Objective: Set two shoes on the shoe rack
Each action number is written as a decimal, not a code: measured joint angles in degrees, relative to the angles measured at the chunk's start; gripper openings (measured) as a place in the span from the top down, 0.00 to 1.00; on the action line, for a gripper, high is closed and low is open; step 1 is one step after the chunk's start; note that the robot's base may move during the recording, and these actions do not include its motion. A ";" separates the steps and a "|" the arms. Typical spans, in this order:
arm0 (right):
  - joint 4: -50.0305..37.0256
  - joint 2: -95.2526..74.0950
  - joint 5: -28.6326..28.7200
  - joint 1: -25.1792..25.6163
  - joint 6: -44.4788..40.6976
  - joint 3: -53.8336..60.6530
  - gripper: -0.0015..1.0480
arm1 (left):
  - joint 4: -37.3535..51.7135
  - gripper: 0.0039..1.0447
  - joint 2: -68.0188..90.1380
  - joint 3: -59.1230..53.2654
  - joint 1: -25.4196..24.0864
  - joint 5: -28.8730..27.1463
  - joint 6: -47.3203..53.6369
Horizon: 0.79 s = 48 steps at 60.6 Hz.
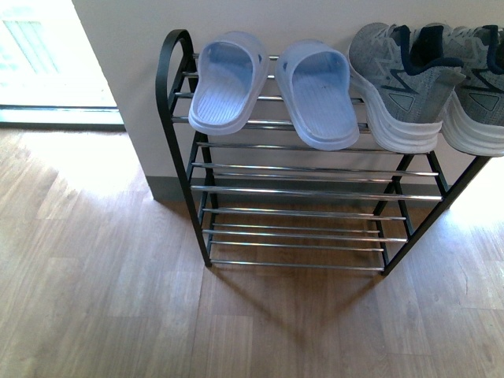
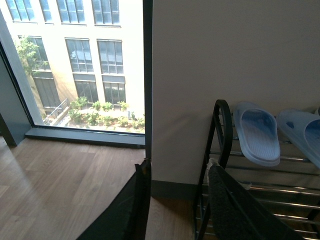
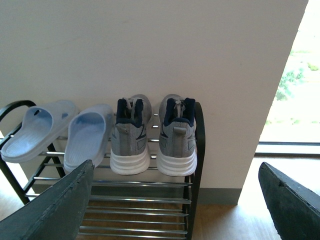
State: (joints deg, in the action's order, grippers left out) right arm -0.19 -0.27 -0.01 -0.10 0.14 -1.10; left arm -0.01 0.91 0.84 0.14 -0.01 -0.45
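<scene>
Both grey shoes rest side by side on the top tier of the shoe rack (image 1: 299, 213), at its right end, heels outward: one shoe (image 1: 402, 87) (image 3: 130, 140) and the other (image 1: 480, 94) (image 3: 177, 140). Neither arm shows in the front view. My right gripper (image 3: 177, 172) is open, held back from the rack (image 3: 197, 165) with nothing between its fingers. My left gripper (image 2: 177, 172) is open too, empty, near the rack's left black frame (image 2: 220, 135).
A pair of pale blue slippers (image 1: 272, 87) lies on the top tier's left half. The rack stands against a cream wall (image 1: 260, 16) on wooden floor (image 1: 94, 299). A floor-length window (image 2: 75, 60) is to the left.
</scene>
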 joint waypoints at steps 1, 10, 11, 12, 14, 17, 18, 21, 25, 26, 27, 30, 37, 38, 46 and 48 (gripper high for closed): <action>0.00 0.00 0.00 0.00 0.00 0.00 0.09 | 0.00 0.59 0.00 0.00 0.00 0.00 0.00; 0.00 0.00 0.00 0.00 0.02 0.00 0.09 | 0.00 0.35 0.00 0.00 0.00 0.00 0.00; 0.00 0.00 0.00 0.00 0.00 0.00 0.09 | 0.00 0.32 0.00 0.00 0.00 0.00 0.00; 0.00 0.00 0.00 0.00 0.02 0.00 0.09 | 0.00 0.29 0.00 0.00 0.00 0.00 0.00; 0.00 -0.04 0.00 0.00 0.00 0.00 0.09 | 0.00 0.22 0.00 0.00 0.00 0.00 0.00; 0.00 0.00 0.00 0.00 0.02 0.00 0.09 | 0.00 0.10 0.00 0.00 0.00 0.00 0.00; 0.00 0.00 0.00 0.00 0.00 0.00 0.09 | -0.02 0.08 0.00 0.00 0.00 0.00 0.00; 0.00 -0.02 0.02 0.00 0.02 0.00 0.09 | -0.02 0.09 0.00 0.00 0.00 0.00 0.13; 0.00 0.00 -0.11 0.00 0.02 0.00 0.09 | 0.00 0.09 0.00 0.00 0.00 0.02 0.13; 0.00 0.00 -0.11 0.00 0.02 0.00 0.09 | 0.00 0.09 0.00 0.00 0.00 0.02 0.13; 0.00 0.00 -0.09 0.00 0.02 0.00 0.09 | 0.00 0.09 0.00 0.00 0.00 0.02 0.13; 0.00 0.00 -0.04 0.00 0.02 0.00 0.09 | 0.00 0.09 0.00 0.00 0.00 0.00 0.13; 0.00 0.00 -0.07 0.00 0.02 0.00 0.09 | 0.00 0.09 0.00 0.00 0.00 0.00 0.13; 0.00 0.00 -0.07 0.00 0.00 0.00 0.09 | 0.00 0.09 0.00 0.00 0.00 0.00 0.13; 0.00 0.00 -0.09 0.00 0.02 0.00 0.09 | 0.00 0.09 0.00 0.00 0.00 0.00 0.13; 0.00 0.00 -0.09 0.00 0.00 0.00 0.09 | 0.00 0.09 0.00 0.00 0.00 0.00 0.13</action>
State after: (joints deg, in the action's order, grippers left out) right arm -0.19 -0.27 -0.10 -0.10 0.14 -1.10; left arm -0.01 0.91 0.84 0.14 -0.01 -0.32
